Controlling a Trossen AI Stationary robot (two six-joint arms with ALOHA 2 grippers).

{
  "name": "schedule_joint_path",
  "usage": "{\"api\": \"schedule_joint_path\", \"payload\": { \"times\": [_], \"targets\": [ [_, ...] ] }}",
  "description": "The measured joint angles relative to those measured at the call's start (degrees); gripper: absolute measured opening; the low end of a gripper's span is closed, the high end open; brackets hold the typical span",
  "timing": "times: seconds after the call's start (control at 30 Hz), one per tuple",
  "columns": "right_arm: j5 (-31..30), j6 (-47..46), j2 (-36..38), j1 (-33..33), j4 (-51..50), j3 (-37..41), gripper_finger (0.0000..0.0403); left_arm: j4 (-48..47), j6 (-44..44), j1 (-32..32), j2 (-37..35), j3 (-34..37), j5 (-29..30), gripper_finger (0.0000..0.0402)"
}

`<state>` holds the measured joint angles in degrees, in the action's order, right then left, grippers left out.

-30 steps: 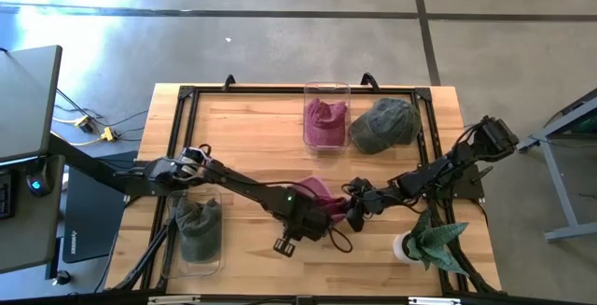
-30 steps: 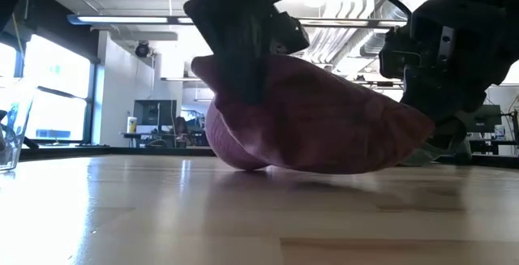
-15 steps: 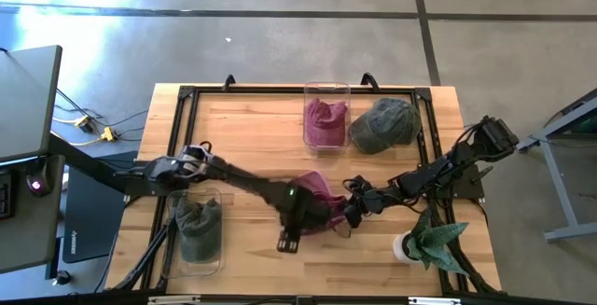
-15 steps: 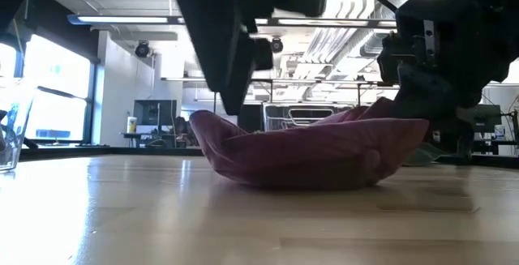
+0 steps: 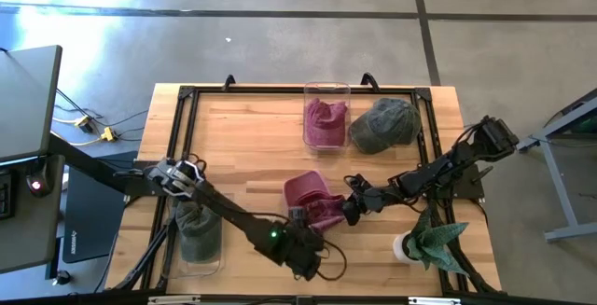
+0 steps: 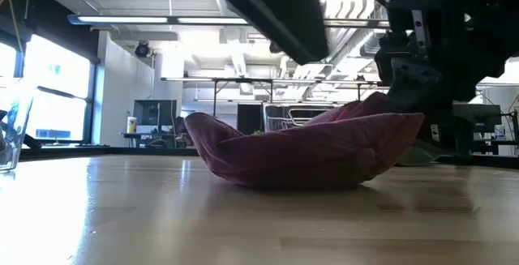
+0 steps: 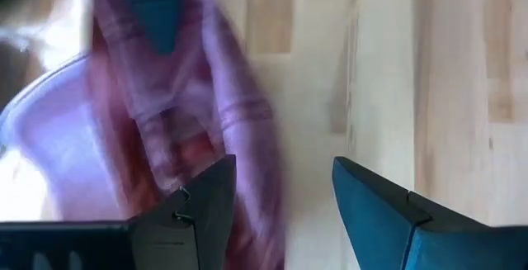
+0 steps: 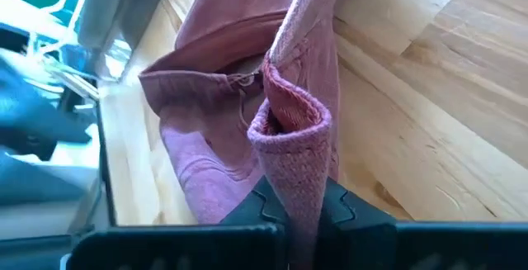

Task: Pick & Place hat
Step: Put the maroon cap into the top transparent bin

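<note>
A pale wooden table [image 5: 252, 146] with a black frame round its edge stands on a grey concrete floor; the low view looks across it into a bright workshop with strip lights and benches far back.

The pink hat [image 5: 312, 201] lies upturned near the table's middle, towards the front edge, its hollow facing up like a shallow bowl in the low view [image 6: 304, 151]. The right gripper [image 5: 351, 210] is clamped shut on the hat's edge: its wrist view shows a fold of pink cloth [image 8: 289, 138] pinched between the two dark fingers.

A second ago the left gripper [image 5: 300, 240] was closed on the hat and held it bunched up off the wood. It has since let go, its jaws now stand apart, and the arm has risen a little, clear of the cloth. The hat has dropped and flattened out. Its wrist view is smeared by motion, so whether the hat [image 7: 165, 121] brushes a finger is hard to tell; it looks free. That leaves the hat to the right arm alone, probably a handover before carrying.

Further out, a clear bin [image 5: 326, 114] at the back holds another pink hat, a grey-green cap [image 5: 384, 124] lies just beside it, a second bin [image 5: 199, 230] at the left front holds a dark cap, and a potted plant [image 5: 431, 242] sits at the right front.
</note>
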<state>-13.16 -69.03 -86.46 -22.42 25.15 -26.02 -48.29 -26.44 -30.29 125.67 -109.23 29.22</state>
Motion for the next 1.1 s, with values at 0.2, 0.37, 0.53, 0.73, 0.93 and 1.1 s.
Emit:
{"api": "schedule_joint_path", "payload": {
  "times": [0.2, 0.37, 0.53, 0.73, 0.93, 1.1],
  "targets": [
    [2.61, -0.33, 0.0, 0.7, 0.87, 0.0, 0.0009, -1.18, -6.1, 3.29, 0.48, 0.0, -3.11, 0.0191],
    [2.59, -0.6, 0.0, 0.66, 0.9, 0.0, 0.0004, -3.61, -9.86, 8.41, 0.06, 0.28, -14.06, 0.0154],
    [2.47, -0.54, 0.0, 0.64, 0.88, 0.0, 0.0014, -2.34, -10.14, 12.12, 0.2, 0.11, -21.76, 0.0097],
    [1.77, -2.37, 0.0, 0.64, -1.95, 0.0, 0.0008, -5.05, -16.78, 13.63, 2.13, 0.28, -18.3, 0.0064],
    [1.98, -2.98, 0.0, 0.64, -3.65, 0.0, 0.001, -6.43, -18.16, 13.34, 2.01, 0.17, -20.15, 0.0086],
    [2.19, -3.02, 0.0, 0.52, -2.48, 0.0, 0.0013, -8.27, -20.35, 13.43, 2.8, 2.69, -22.07, 0.0121]
  ]
}}
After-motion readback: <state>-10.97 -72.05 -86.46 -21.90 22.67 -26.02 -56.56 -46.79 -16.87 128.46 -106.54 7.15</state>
